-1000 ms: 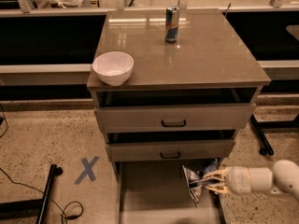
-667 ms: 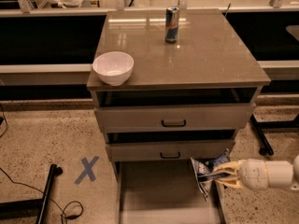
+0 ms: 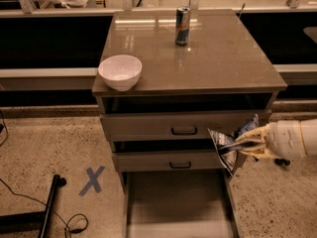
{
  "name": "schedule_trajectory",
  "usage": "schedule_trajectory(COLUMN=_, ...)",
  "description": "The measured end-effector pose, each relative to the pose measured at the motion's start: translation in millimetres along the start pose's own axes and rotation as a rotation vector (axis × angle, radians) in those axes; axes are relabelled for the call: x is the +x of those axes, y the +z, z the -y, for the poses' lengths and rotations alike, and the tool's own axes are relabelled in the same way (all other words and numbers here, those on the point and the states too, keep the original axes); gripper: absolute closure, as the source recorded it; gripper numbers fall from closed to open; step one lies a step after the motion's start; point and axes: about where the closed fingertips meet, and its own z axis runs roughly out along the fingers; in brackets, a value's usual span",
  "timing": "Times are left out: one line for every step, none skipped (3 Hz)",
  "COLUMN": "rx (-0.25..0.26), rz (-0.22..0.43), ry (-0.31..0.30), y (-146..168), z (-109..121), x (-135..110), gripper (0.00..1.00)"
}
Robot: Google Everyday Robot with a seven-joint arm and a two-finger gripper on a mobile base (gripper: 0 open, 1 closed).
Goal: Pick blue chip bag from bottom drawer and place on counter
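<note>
My gripper (image 3: 243,144) comes in from the right edge and is shut on the blue chip bag (image 3: 227,144), a crumpled dark blue foil bag with white patches. The bag hangs in the air in front of the right ends of the two handled drawers, above the right wall of the bottom drawer (image 3: 178,202). The bottom drawer is pulled out, its flat floor bare. The counter (image 3: 213,58) is the glossy grey-brown top of the cabinet, above and left of the gripper.
A white bowl (image 3: 120,72) sits at the counter's front left corner. A tall blue-silver can (image 3: 182,19) stands at its back middle. A blue tape X (image 3: 92,180) marks the floor at left, near a black stand leg (image 3: 49,207) and cable.
My gripper has risen and moved right with the blue chip bag, from low over the bottom drawer up to the height of the handled drawers.
</note>
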Motion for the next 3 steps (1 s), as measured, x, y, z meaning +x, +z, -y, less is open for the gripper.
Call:
schedule_trajectory(rx=-0.012, rz=-0.012, ry=-0.01, y=-19.7, z=41.6, x=-6.5, gripper=1.0)
schedule_trajectory(rx=-0.012, rz=-0.012, ry=-0.01, y=-19.7, z=41.6, x=-6.5, gripper=1.0)
schedule_trajectory(rx=-0.021, rz=-0.03, ry=-0.045, y=-21.4, z=61.5, x=-12.7, gripper=1.0)
